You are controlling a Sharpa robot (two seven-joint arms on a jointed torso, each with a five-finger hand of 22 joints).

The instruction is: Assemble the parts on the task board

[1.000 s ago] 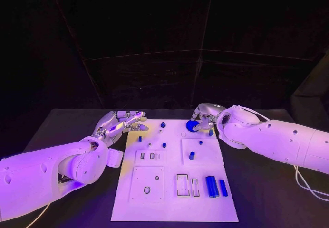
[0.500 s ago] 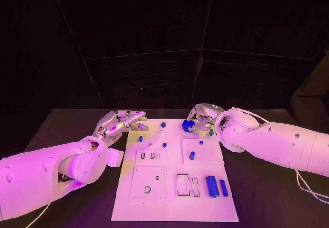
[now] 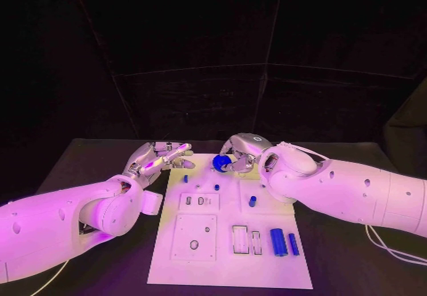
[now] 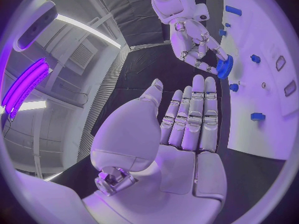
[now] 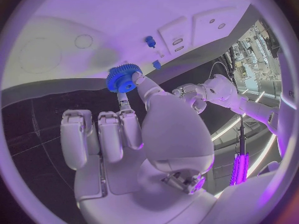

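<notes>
A toothed, plastic-looking blue gear (image 5: pixel 124 78) sits between glossy metallic fingers (image 5: pixel 142 86), above the smooth matt white task board (image 3: pixel 267 274).

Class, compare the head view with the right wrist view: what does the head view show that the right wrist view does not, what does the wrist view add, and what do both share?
Head view alone: the two long blue parts lying side by side near the task board's near end, beside the rectangular slots.

Right wrist view alone: the teeth round the blue gear, which make it plainly a gear, and the pinching fingertips up close.

Both: the right hand holding the gear over the board's far end, the left hand beside the board holding nothing, and small blue parts on the board.
</notes>
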